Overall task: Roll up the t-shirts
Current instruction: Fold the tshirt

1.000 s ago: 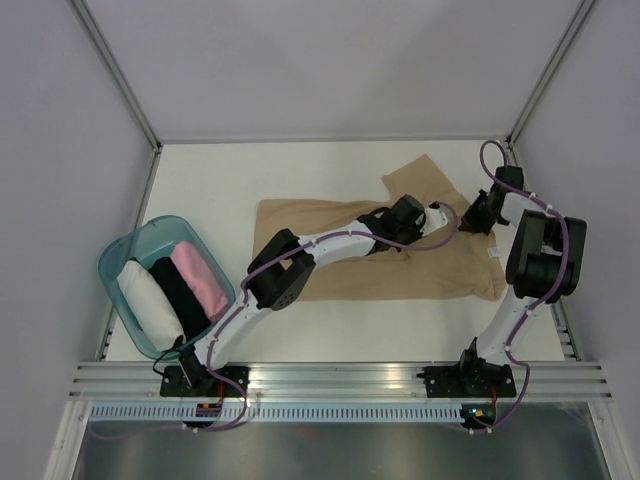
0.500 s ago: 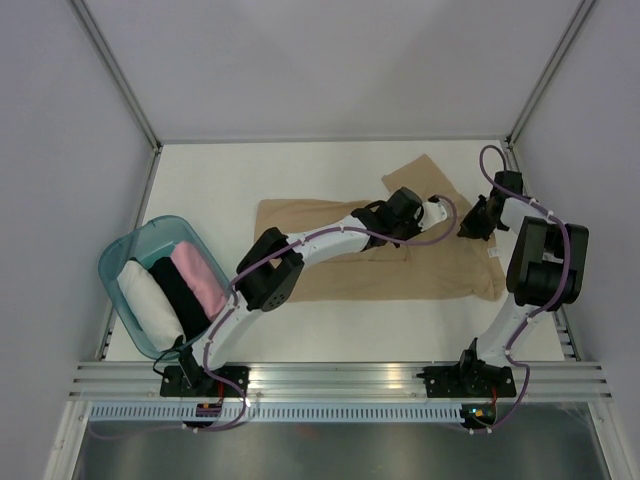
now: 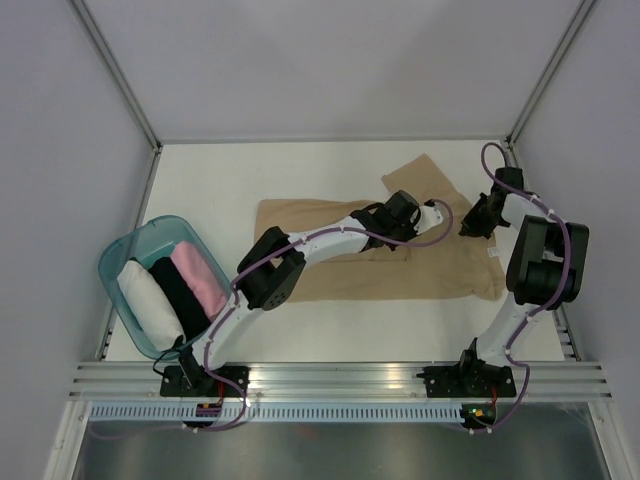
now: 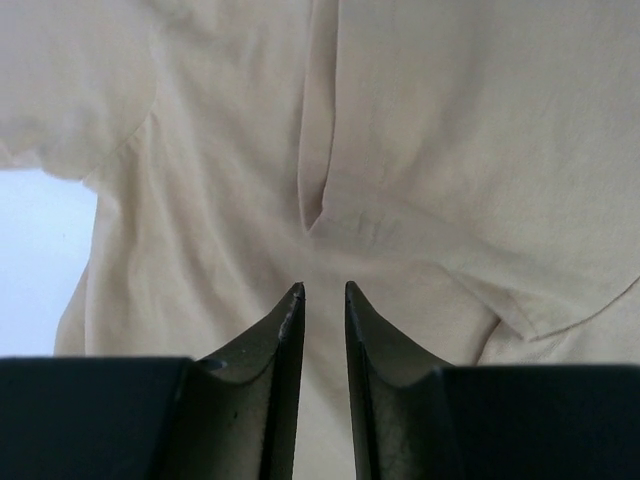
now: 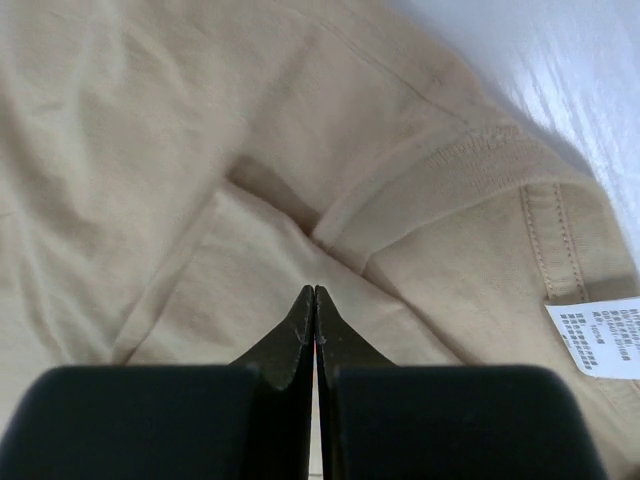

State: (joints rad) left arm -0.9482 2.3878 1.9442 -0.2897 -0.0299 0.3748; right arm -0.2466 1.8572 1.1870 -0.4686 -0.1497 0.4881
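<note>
Both arms are built the same way, the left arm [image 3: 320, 243] and the right arm [image 3: 530, 262]: slim white links joined by bulky black joint housings, each on a black base plate [image 3: 205, 383]. A purple cable [image 3: 449, 222] runs along each, held by small white ties. The left tool [image 4: 322, 290] and right tool [image 5: 315, 292] have matte black fingers [image 4: 270, 380], broad at the root and tapering to thin tips.

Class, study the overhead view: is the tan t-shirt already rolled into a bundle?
No, the tan t-shirt lies spread out flat on the table, not rolled.
</note>
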